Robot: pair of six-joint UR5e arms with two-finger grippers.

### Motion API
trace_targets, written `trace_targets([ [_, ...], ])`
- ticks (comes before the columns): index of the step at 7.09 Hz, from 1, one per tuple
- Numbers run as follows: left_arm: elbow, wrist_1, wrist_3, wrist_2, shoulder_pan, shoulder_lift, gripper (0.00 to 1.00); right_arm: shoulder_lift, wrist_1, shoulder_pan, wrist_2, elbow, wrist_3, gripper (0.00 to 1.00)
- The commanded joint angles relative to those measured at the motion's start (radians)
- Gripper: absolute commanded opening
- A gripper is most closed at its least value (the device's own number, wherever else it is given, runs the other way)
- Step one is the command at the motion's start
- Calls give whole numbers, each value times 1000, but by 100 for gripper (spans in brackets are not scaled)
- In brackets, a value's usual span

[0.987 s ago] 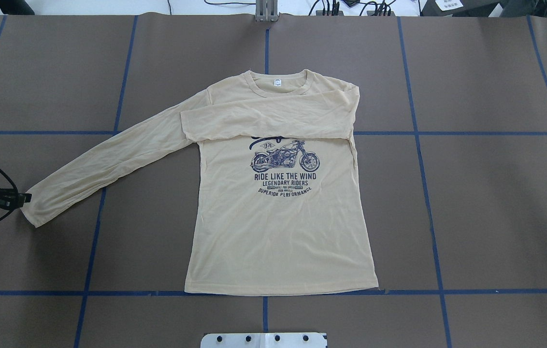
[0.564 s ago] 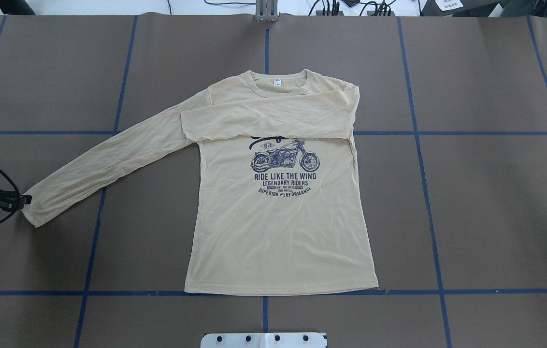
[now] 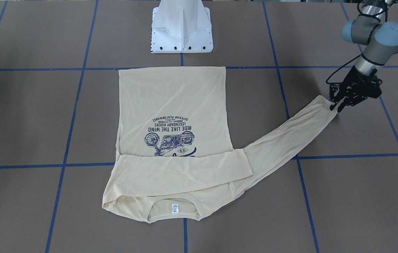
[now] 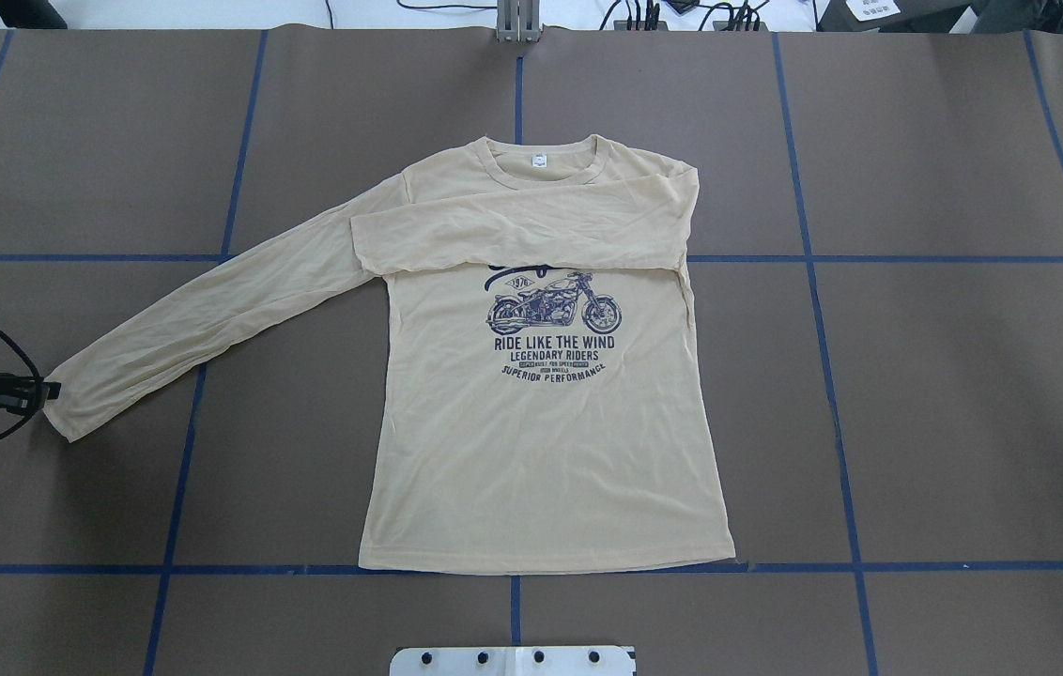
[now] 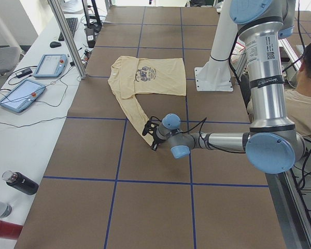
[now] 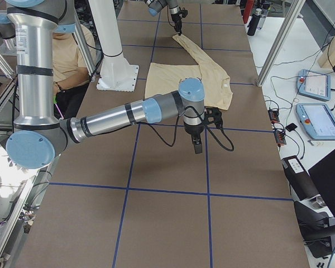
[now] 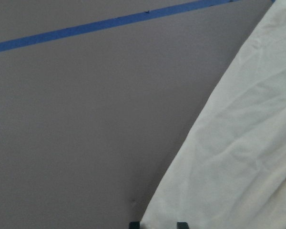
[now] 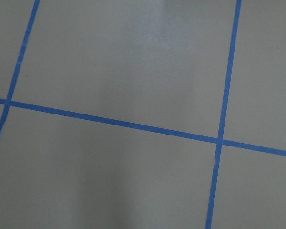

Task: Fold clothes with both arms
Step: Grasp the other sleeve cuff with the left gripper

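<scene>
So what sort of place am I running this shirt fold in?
Most likely a robotics lab workcell, not a home: the table is covered in brown sheet with a blue tape grid, teach pendants lie on a side bench with cables, and a person sits beside the pedestal.

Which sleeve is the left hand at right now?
The outstretched sleeve, lying diagonally away from the body of the shirt; the left hand is at its cuff. The other sleeve lies folded across the chest.

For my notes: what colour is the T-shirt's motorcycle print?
Navy blue; the motorcycle print shows best in the overhead view.
</scene>
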State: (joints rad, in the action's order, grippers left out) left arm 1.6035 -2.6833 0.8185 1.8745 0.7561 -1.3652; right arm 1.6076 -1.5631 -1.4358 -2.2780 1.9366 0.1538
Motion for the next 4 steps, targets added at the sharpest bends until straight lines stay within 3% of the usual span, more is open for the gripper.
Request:
trace_targets([
  [1, 4, -15, 1, 0, 0, 2, 0, 0, 0, 0, 0, 2, 1, 100],
  [3, 54, -13, -2, 12, 8, 15, 0, 0, 0, 0, 0, 2, 1, 100],
  [4, 102, 8, -5, 71, 21, 20, 0, -2, 0, 0, 0, 2, 1, 100],
])
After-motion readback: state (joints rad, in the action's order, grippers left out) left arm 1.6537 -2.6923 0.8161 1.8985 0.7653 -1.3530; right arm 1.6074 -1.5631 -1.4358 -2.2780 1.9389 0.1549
